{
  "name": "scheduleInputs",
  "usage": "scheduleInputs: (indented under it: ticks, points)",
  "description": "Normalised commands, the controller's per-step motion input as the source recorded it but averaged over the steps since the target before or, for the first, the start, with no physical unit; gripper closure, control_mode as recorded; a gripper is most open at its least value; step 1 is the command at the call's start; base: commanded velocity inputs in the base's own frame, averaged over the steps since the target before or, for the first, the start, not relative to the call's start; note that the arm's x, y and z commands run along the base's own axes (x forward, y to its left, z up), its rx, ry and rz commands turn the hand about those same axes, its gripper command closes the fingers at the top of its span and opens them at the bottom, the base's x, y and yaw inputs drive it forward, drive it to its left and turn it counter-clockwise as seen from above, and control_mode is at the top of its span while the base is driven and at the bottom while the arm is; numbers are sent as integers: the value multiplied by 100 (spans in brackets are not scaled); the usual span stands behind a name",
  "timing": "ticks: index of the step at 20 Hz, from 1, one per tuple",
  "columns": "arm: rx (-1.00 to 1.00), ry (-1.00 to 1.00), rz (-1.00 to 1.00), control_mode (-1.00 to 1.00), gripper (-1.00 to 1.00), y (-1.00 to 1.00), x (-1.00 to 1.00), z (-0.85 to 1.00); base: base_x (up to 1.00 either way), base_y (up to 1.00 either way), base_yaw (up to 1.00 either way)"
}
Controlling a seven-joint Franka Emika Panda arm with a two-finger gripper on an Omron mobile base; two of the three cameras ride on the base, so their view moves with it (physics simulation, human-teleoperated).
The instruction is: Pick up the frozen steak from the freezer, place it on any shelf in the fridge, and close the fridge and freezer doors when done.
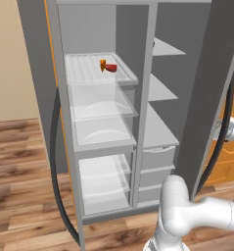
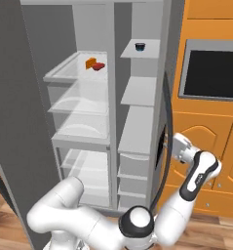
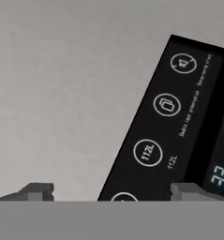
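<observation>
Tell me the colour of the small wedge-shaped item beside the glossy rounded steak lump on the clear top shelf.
Orange wedge-shaped item, clearest in the right base view.

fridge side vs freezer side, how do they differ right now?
Shelves: the fridge has see-through ribbed shelves; the freezer has plain opaque grey ones.
Drawers: the fridge's are clear, the freezer's white.
Contents: the fridge's top shelf holds the red steak beside an orange wedge; the freezer's top shelf holds a small dark bowl.
Shared: one grey cabinet, both doors open.
</observation>
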Motion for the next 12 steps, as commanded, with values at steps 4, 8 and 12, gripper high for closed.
scheduleInputs:
  ticks: [4, 8, 12]
  points:
    - [0, 4, 0, -100, -100, 80, 6, 0, 0, 0, 0]
    - [0, 6, -1, -100, -100, 71, 15, 0, 0, 0, 0]
    - [0, 5, -2, -100, -100, 62, 26, 0, 0, 0, 0]
